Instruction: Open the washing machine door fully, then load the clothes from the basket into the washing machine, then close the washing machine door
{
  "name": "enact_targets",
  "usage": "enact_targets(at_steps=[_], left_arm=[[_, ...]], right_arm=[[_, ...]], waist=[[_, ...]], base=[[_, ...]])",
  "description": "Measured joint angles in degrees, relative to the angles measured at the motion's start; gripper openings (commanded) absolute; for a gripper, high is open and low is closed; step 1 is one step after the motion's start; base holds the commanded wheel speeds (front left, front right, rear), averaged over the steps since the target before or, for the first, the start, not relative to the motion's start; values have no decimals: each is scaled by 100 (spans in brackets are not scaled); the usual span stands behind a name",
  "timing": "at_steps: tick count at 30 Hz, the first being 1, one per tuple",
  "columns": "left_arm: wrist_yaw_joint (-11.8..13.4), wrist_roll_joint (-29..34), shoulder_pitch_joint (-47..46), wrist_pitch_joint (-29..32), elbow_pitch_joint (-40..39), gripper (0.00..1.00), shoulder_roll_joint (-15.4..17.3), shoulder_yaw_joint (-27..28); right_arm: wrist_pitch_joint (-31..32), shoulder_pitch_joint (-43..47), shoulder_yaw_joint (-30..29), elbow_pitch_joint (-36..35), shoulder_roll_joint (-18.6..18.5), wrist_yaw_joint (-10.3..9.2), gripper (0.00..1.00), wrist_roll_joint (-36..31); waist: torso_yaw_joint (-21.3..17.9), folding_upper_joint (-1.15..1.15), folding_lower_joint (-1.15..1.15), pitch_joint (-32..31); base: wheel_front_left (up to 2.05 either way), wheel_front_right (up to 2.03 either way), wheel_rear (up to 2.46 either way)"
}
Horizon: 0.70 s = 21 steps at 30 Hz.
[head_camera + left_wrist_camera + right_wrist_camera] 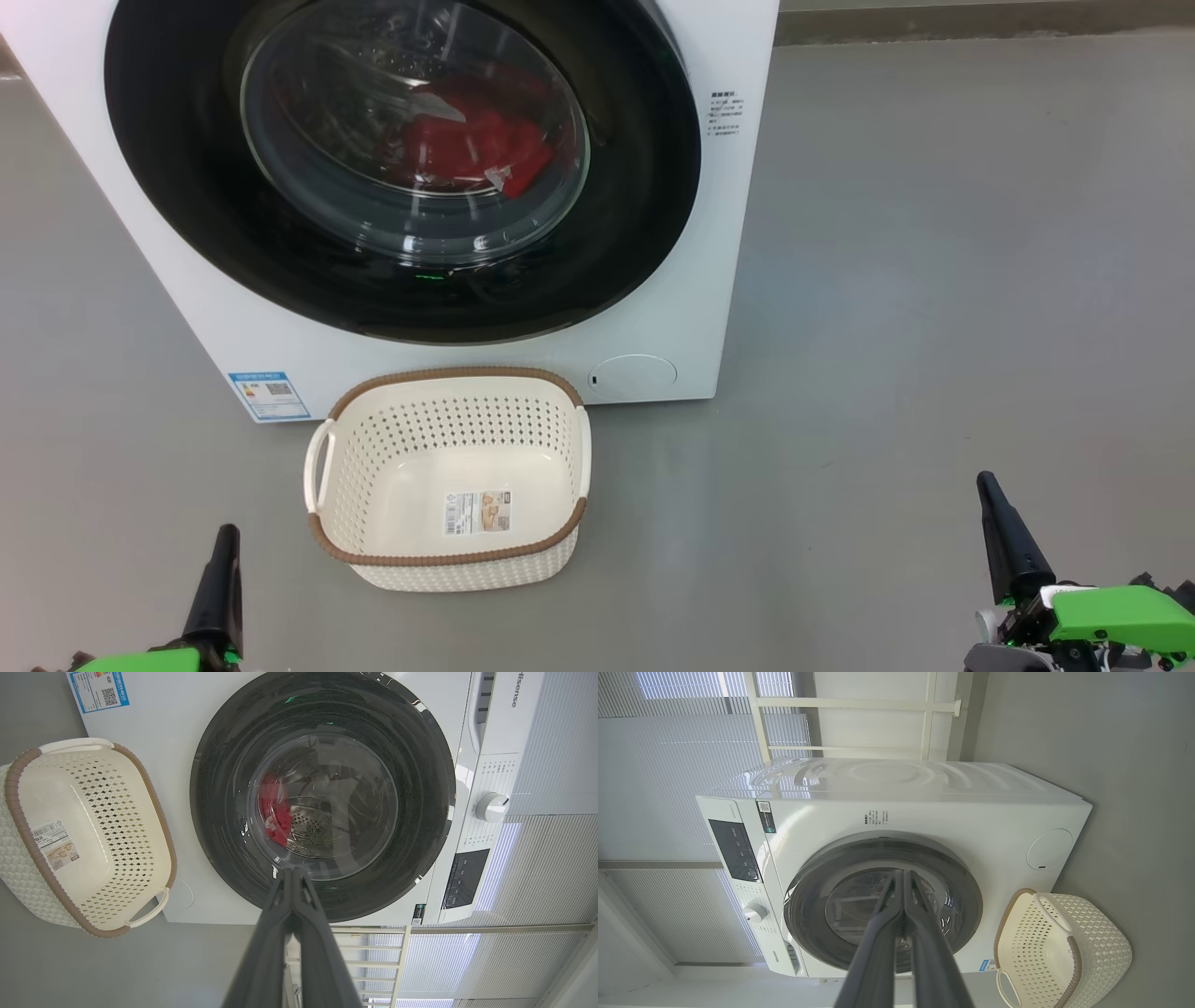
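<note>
Head view puts the door (pixel 411 224) flat against the washer (pixel 672 308). The red clothes (pixel 471 140) lie in the drum behind it, and the basket (pixel 448 375) sits bare on the floor (pixel 934 327) just in front. Loading looks finished, so the step in hand is, in my judgement, making sure the door is properly shut.

Your left end effector (pixel 226 539) and right end effector (pixel 991 495) both sit low and well back from the washer, fingers pressed together with nothing between them. Keep them pinched like that, because a closed tip makes a firm pusher.

Whether the latch has caught can't be told from here. Check the seam in the right wrist view, where the rim (pixel 966 905) seems flush. If you press again, push on the black rim rather than the bulging middle, straight in and slowly. Come over the basket, not through it.
</note>
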Motion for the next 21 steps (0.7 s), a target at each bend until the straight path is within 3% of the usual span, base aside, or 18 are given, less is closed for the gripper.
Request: enact_targets(at_steps=[21], left_arm=[[0, 2, -1, 1, 1, 0, -15, 23]], right_arm=[[5, 0, -9, 0, 3, 0, 0, 0]], waist=[[0, 0, 0, 0]], base=[[0, 0, 0]])
